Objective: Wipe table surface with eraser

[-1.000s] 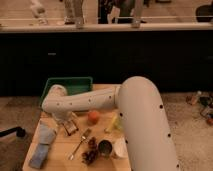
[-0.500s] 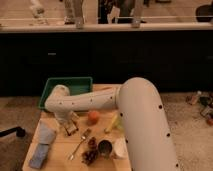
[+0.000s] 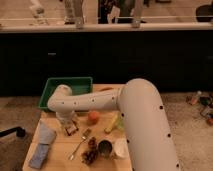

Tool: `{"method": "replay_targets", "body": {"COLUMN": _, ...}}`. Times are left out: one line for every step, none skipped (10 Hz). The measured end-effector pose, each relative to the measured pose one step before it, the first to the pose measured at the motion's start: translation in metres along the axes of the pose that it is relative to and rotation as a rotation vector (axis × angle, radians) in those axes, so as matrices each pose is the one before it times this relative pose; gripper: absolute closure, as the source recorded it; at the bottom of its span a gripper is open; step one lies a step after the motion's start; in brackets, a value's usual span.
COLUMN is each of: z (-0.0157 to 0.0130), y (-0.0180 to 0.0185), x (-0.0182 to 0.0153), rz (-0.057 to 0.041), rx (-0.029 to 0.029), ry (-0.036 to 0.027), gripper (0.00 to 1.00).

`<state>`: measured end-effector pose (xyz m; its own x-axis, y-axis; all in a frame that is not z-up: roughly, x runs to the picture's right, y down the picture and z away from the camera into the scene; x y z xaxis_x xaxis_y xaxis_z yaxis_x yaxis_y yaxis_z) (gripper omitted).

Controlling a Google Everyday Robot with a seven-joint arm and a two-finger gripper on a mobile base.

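Tan-topped eraser (image 3: 71, 128) lies directly beneath the hand (image 3: 66, 121) on the table surface (image 3: 62, 152)

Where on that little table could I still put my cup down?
Bare wood shows on the table surface between the blue-grey cloth and the fork. The right half is crowded: orange fruit, cups. The gripper sits low over the eraser, near the green tray.

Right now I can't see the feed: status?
Gripper low over small tan-topped eraser. Light wood table surface crowded: orange fruit, metal fork close by.
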<state>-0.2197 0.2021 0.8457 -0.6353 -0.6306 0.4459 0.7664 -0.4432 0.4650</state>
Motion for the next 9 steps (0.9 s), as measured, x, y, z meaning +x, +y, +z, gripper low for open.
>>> {"method": "replay_targets", "body": {"z": -0.00032, "y": 0.00123, "x": -0.00027, "rz": 0.00233, "rx": 0.01828, "ry": 0.01178, "gripper": 0.54}}
{"method": "replay_targets", "body": {"z": -0.00096, "y": 0.00290, "x": -0.00152, "rz": 0.00513, "rx": 0.02075, "ry": 0.01447, "gripper": 0.64}}
{"method": "replay_targets", "body": {"z": -0.00123, "y": 0.00144, "x": -0.00098, "rz": 0.00413, "rx": 0.01788, "ry": 0.01264, "gripper": 0.73}}
{"method": "replay_targets", "body": {"z": -0.00141, "y": 0.00189, "x": -0.00116, "rz": 0.00409, "rx": 0.01370, "ry": 0.01159, "gripper": 0.84}}
{"method": "replay_targets", "body": {"z": -0.00055, "y": -0.00005, "x": -0.00035, "rz": -0.00295, "rx": 0.00326, "ry": 0.00258, "gripper": 0.94}}
{"method": "replay_targets", "body": {"z": 0.00045, "y": -0.00189, "x": 0.00021, "rz": -0.00791, "rx": 0.00038, "ry": -0.00314, "gripper": 0.99}}
{"method": "replay_targets", "body": {"z": 0.00112, "y": -0.00288, "x": 0.00124, "rz": -0.01159, "rx": -0.00196, "ry": -0.00553, "gripper": 1.00}}
{"method": "replay_targets", "body": {"z": 0.00419, "y": -0.00959, "x": 0.00404, "rz": -0.03443, "rx": -0.00678, "ry": -0.02219, "gripper": 1.00}}
{"method": "replay_targets", "body": {"z": 0.00282, "y": -0.00660, "x": 0.00356, "rz": -0.02347, "rx": -0.00392, "ry": -0.01494, "gripper": 1.00}}
